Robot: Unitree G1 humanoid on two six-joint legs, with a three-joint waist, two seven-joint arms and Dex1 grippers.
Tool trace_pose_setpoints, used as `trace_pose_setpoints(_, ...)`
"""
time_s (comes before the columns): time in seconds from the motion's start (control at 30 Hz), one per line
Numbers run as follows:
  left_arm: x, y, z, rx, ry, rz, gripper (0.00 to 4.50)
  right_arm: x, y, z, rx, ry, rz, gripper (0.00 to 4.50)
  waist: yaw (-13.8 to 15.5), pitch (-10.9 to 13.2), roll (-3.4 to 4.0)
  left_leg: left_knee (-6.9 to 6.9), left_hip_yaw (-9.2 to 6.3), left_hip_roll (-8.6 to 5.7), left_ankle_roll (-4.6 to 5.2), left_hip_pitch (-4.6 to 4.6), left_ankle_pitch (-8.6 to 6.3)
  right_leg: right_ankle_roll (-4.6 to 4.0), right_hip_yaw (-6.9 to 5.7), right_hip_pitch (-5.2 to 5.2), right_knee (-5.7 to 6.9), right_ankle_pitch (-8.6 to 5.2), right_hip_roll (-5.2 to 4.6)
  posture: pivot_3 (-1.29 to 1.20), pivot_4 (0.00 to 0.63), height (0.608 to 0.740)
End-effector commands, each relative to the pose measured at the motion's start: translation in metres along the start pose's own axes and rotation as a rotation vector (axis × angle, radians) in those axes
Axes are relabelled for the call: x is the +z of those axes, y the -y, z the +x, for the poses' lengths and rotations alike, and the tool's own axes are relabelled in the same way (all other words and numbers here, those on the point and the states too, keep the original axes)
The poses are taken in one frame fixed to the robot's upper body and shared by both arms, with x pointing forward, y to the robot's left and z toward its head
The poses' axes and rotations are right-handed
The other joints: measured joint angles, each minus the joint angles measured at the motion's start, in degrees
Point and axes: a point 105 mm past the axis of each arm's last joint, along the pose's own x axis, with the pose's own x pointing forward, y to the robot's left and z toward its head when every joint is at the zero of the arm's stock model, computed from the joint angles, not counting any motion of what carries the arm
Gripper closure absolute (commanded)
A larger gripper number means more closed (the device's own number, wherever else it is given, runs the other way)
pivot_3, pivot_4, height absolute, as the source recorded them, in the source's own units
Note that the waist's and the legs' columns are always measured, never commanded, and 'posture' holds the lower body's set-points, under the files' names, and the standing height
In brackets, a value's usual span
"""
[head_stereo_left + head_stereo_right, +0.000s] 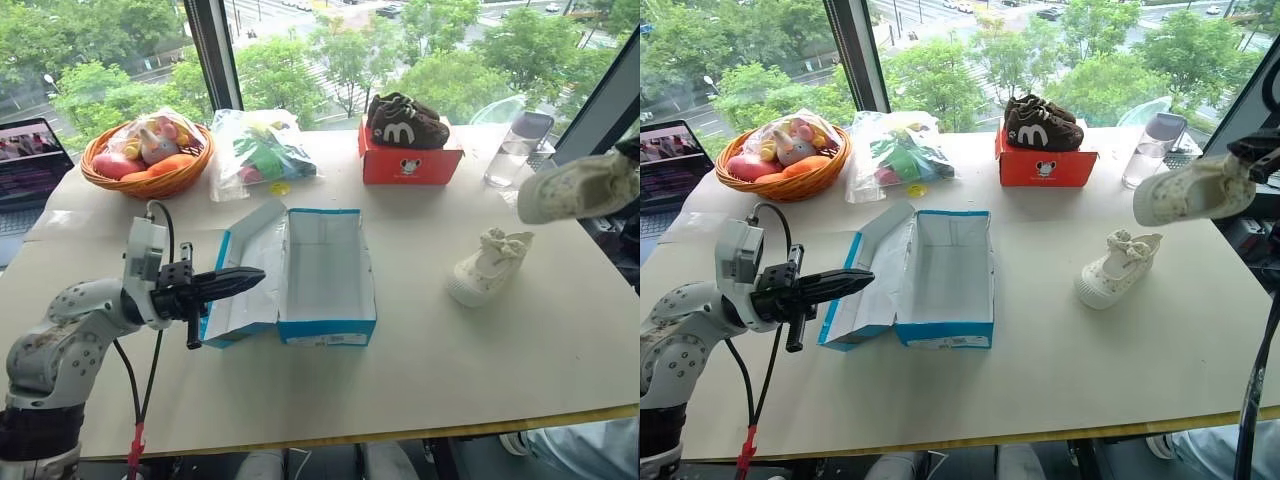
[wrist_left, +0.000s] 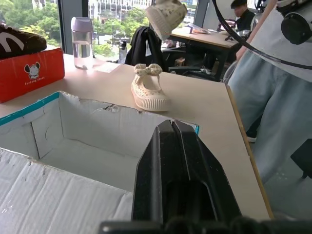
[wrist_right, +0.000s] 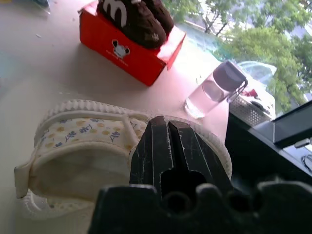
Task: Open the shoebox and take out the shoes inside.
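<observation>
The second shoe (image 1: 575, 188) is pinched in the right gripper (image 3: 168, 146); it should be lowered beside the first shoe (image 1: 488, 266), below the gripper, before release.

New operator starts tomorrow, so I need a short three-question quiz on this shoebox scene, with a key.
1. True or false: the shoebox is open and has no shoe in it.
2. What is the right gripper shut on?
A. water bottle
B. a cream-white shoe
C. the red-orange box
3. Where is the other cream-white shoe?

Key:
1. True.
2. B; it is held up above the table's right side.
3. Standing on the table, to the right of the shoebox, apart from it.
</observation>
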Motion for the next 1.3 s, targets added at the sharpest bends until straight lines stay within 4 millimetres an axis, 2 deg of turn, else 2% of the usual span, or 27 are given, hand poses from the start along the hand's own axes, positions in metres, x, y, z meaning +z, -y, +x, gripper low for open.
trace_pose_setpoints(0.03, 0.008, 0.006, 0.003, -0.027, 0.012, 0.042, 4.50, 0.003, 0.018, -0.023, -0.091, 0.006, -0.069, 4.48, 0.1, 0.0, 0.02, 0.00, 0.00, 0.00, 0.00, 0.01, 0.00, 0.00, 0.00, 0.00, 0.00, 0.00, 0.00, 0.00, 0.150, 0.740)
trace_pose_setpoints(0.43, 0.008, 0.006, 0.001, -0.016, 0.002, 0.049, 4.50, -0.079, -0.001, 0.010, 0.011, -0.291, -0.160, 4.48, 0.0, 0.0, 0.07, 0.06, 0.06, 0.01, 0.00, 0.05, 0.00, 0.02, 0.02, 0.08, 0.04, -0.01, -0.01, 0.00, 0.150, 0.740)
trace_pose_setpoints(0.57, 0.007, 0.006, 0.000, -0.012, -0.004, 0.048, 4.50, -0.089, -0.014, 0.024, 0.048, -0.310, -0.180, 4.48, -0.1, 0.0, 0.07, 0.06, 0.11, 0.02, 0.00, 0.07, 0.00, 0.02, 0.06, 0.08, 0.04, -0.01, 0.00, 0.00, 0.150, 0.740)
trace_pose_setpoints(0.7, 0.006, 0.007, 0.001, -0.012, -0.005, 0.046, 4.50, -0.088, -0.037, 0.045, 0.108, -0.283, -0.180, 4.48, -0.2, 0.0, 0.07, 0.07, 0.11, 0.02, 0.00, 0.07, 0.00, 0.03, 0.07, 0.09, 0.03, -0.01, 0.01, 0.00, 0.150, 0.740)
trace_pose_setpoints(0.77, 0.006, 0.007, 0.001, -0.011, -0.006, 0.046, 4.50, -0.093, -0.047, 0.056, 0.127, -0.302, -0.199, 4.48, -0.1, 0.0, 0.07, 0.08, 0.11, 0.02, 0.00, 0.07, 0.00, 0.04, 0.08, 0.08, 0.05, 0.00, 0.01, 0.00, 0.150, 0.740)
trace_pose_setpoints(0.9, 0.006, 0.006, 0.001, -0.007, -0.010, 0.048, 4.50, -0.094, -0.054, 0.070, 0.124, -0.285, -0.172, 4.48, 0.1, 0.0, 0.07, 0.09, 0.11, 0.01, 0.00, 0.06, 0.00, 0.04, 0.08, 0.09, 0.03, 0.00, 0.00, 0.00, 0.150, 0.740)
trace_pose_setpoints(0.93, 0.006, 0.007, 0.001, -0.007, -0.011, 0.048, 4.50, -0.093, -0.053, 0.071, 0.111, -0.277, -0.164, 3.86, 0.1, 0.0, 0.06, 0.09, 0.11, 0.00, 0.00, 0.05, 0.00, 0.05, 0.08, 0.08, 0.02, 0.01, 0.00, 0.00, 0.150, 0.740)
trace_pose_setpoints(0.97, 0.006, 0.007, 0.000, -0.006, -0.011, 0.049, 4.50, -0.091, -0.053, 0.070, 0.113, -0.270, -0.156, 3.69, 0.1, 0.0, 0.06, 0.09, 0.11, 0.01, 0.00, 0.05, 0.00, 0.05, 0.08, 0.10, 0.02, 0.01, 0.00, 0.00, 0.150, 0.740)
trace_pose_setpoints(1.0, 0.006, 0.007, 0.000, -0.006, -0.011, 0.049, 4.50, -0.087, -0.053, 0.068, 0.122, -0.259, -0.158, 3.29, 0.2, 0.0, 0.07, 0.09, 0.11, 0.00, 0.00, 0.02, 0.00, 0.05, 0.08, 0.08, 0.02, 0.01, -0.01, 0.00, 0.150, 0.740)
trace_pose_setpoints(1.07, 0.006, 0.007, -0.001, -0.003, -0.012, 0.049, 4.50, -0.078, -0.048, 0.065, 0.099, -0.232, -0.140, 2.77, 0.3, 0.0, 0.07, 0.09, 0.11, 0.00, 0.00, 0.02, 0.00, 0.05, 0.08, 0.09, 0.02, 0.01, -0.01, 0.00, 0.150, 0.740)
trace_pose_setpoints(1.2, 0.005, 0.007, -0.002, -0.001, -0.018, 0.046, 4.50, -0.059, -0.031, 0.050, 0.050, -0.220, -0.184, 1.33, 0.2, 0.0, 0.08, 0.11, 0.11, 0.00, 0.00, 0.02, 0.00, 0.06, 0.07, 0.10, 0.03, 0.01, -0.01, 0.00, 0.150, 0.740)
trace_pose_setpoints(1.3, 0.006, 0.006, -0.002, -0.001, -0.019, 0.045, 4.50, -0.036, -0.032, 0.037, 0.083, -0.162, -0.199, 1.33, 0.2, 0.0, 0.09, 0.11, 0.11, 0.02, 0.00, 0.03, 0.00, 0.07, 0.06, 0.09, 0.03, 0.00, 0.01, 0.00, 0.150, 0.740)
